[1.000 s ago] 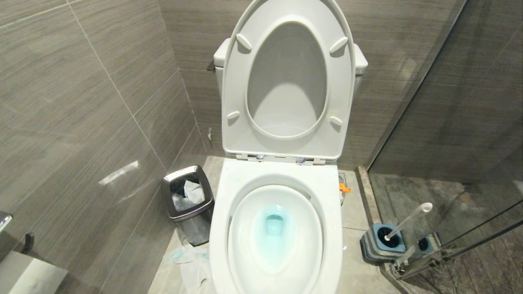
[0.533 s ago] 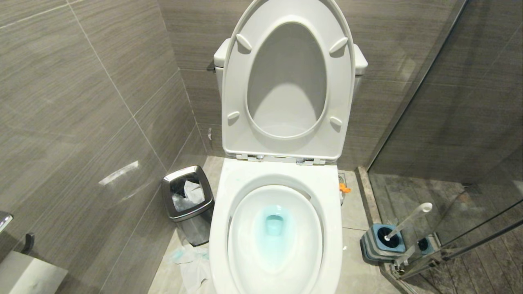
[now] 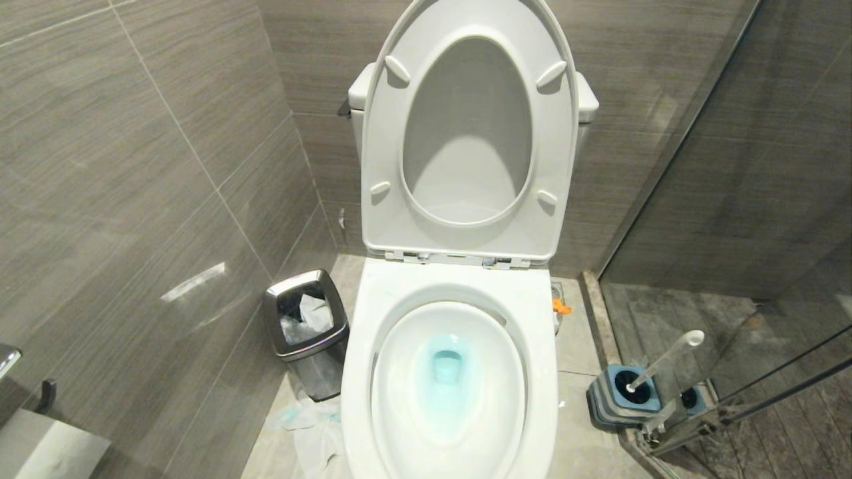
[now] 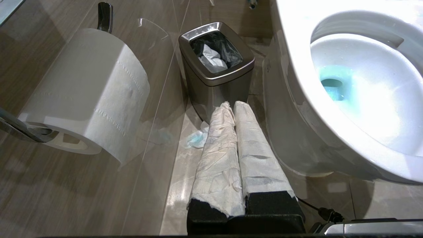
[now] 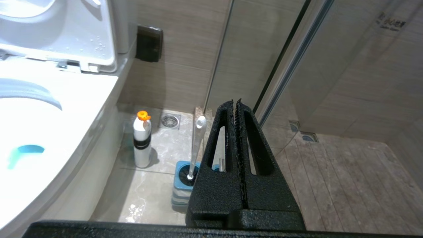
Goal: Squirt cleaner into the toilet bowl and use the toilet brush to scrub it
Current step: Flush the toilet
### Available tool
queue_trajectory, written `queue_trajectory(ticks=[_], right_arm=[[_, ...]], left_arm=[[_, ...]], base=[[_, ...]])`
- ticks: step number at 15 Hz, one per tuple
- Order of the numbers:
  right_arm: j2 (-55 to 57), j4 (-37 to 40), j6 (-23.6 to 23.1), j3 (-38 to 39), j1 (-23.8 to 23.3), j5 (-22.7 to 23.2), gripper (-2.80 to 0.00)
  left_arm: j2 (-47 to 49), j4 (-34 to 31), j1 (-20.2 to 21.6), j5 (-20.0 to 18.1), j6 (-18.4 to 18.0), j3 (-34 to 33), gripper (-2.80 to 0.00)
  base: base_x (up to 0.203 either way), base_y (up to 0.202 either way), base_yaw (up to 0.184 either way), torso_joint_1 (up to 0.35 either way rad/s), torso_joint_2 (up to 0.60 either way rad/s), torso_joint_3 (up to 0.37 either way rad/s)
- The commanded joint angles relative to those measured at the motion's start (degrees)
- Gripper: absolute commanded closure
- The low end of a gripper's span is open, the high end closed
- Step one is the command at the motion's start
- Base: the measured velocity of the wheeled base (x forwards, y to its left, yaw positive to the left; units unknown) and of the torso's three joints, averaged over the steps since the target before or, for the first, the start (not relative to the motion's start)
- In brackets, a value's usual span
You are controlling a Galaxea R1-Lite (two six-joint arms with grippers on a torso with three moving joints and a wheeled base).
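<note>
Seat and lid stand raised against the tank. The toilet bowl (image 3: 449, 386) is open below me, white and glossy, with blue-tinted water pooled at the drain.

My left claw (image 4: 230, 105): fingers (image 4: 218, 145) wrapped in white paper, pressed together, holding nothing. It hangs low beside the bowl's outer wall, pointing toward the steel waste bin (image 4: 216, 71), which has a dark liner and crumpled paper inside. A toilet paper roll (image 4: 89, 92) sits on its wall holder on the side away from the bowl. A bluish scrap of tissue (image 4: 195, 138) lies on the floor near the bin's foot.

My right claw (image 5: 237, 105): black fingers closed tip to tip, empty. It sits on the bowl's right side, aimed at the corner by the glass shower partition (image 5: 297, 53).

The toilet brush (image 5: 197, 138) stands in its grey-and-blue holder (image 5: 183, 185) on the floor, right of the bowl and just beside the glass; the handle leans, knob end uppermost. My right claw is apart from it.

A white cleaner bottle (image 5: 142, 140) with an orange cap stands upright on the floor between the bowl's base and the brush holder, near a floor drain (image 5: 169, 121).
</note>
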State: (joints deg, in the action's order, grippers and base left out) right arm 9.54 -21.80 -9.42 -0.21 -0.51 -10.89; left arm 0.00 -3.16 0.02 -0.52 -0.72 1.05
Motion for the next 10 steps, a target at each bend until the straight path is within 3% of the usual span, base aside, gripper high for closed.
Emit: queue_trajectory(ticks=[1, 5, 10], right_arm=[[-7.6, 4.98, -0.02, -0.22, 0.38, 0.74, 0.0], [-9.54, 14.61, 4.1, 0.21, 0.43, 8.29, 0.0], [-9.54, 22.6, 5.2, 0.21, 0.43, 10.97, 0.0]], left_arm=[[0.0, -0.01, 0.06, 0.0, 0.02, 0.01, 0.0], [0.0, -0.01, -0.02, 0.0, 0.02, 0.01, 0.0], [0.0, -0.01, -0.02, 0.0, 0.02, 0.01, 0.0]], base=[[0.0, 0.0, 0.0, 0.0, 0.0, 0.0], [0.0, 0.0, 0.0, 0.0, 0.0, 0.0], [0.0, 0.0, 0.0, 0.0, 0.0, 0.0]])
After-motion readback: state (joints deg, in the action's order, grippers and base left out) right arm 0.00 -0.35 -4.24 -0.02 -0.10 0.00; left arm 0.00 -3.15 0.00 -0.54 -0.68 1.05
